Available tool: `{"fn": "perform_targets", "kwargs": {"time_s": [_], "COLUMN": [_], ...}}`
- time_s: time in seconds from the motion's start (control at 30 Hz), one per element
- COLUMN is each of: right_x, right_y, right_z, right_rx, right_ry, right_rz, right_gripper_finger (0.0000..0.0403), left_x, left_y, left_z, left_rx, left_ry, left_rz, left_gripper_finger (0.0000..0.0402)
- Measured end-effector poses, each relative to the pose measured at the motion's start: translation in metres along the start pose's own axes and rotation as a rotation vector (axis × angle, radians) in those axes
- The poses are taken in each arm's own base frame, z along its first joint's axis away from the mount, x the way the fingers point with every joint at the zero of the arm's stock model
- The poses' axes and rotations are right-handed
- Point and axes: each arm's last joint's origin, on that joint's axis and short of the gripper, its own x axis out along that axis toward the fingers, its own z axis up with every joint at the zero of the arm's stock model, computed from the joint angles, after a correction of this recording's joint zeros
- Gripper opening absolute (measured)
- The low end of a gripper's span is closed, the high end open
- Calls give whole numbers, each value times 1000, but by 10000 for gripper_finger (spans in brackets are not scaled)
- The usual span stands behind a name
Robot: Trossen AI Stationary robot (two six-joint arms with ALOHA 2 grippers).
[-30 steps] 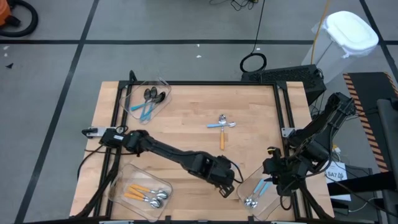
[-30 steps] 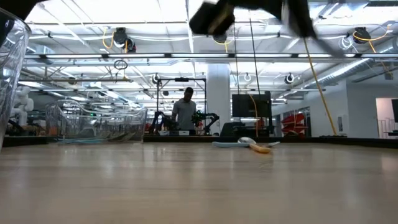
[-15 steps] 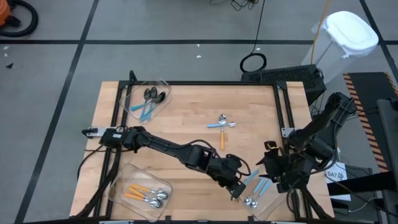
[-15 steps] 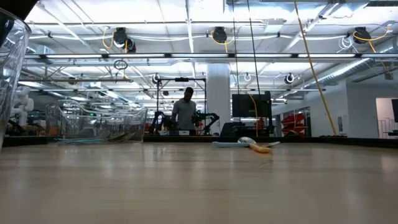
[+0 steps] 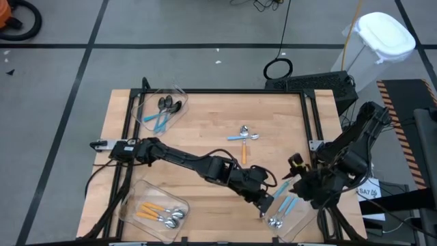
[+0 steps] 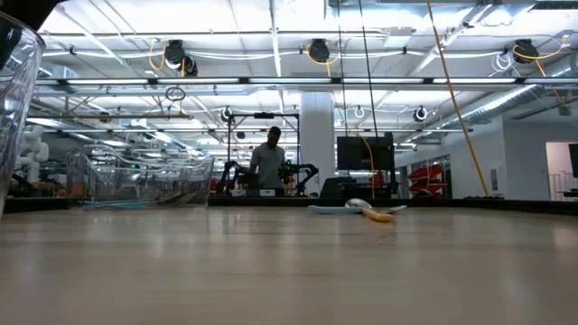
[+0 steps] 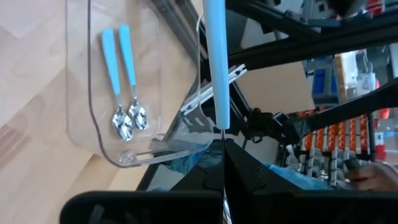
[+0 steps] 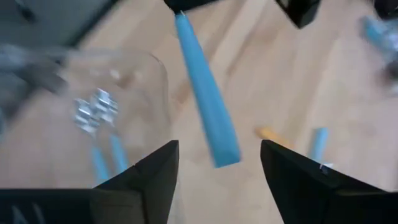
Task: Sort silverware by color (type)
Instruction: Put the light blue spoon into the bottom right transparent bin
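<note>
The wooden table (image 5: 205,130) carries three clear bins (image 5: 162,109) (spoons inside) and two loose spoons (image 5: 243,137).

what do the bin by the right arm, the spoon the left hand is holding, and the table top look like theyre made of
The bin: clear, glossy plastic by the look; the wood shows through its walls. The held spoon in the left hand: smooth matte light-blue handle, probably plastic; its bowl is hidden. The table top: pale wood with visible grain, likely plywood or butcher block.

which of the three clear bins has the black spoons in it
The clear bin at the table's far left corner: its three blue-handled spoons have black bowls. The spoons in the other two bins have silver bowls.
</note>
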Motion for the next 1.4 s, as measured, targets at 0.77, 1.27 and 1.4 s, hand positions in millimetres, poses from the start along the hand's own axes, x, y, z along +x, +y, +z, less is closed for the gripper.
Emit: {"fn": "perform_targets", "kwargs": {"time_s": [0.77,1.27,1.4], "right_x": [12,10,10], "right_y": [3,7,9], "right_z": [-1,-5,-6], "right_rx": [-305,-310,-291], "right_ry": [101,132,131], "right_rz": [-97,-36,-35], "right_gripper_finger": [110,76,76], "left_x": [32,37,37], "left_y": [15,17,17], "left_z": [11,13,13], "left_rx": [-150,-143,-142], "left_ry": [-58,-69,-86], "left_rz": [-97,-118,-113], "left_gripper_finger": [0,1,5]}}
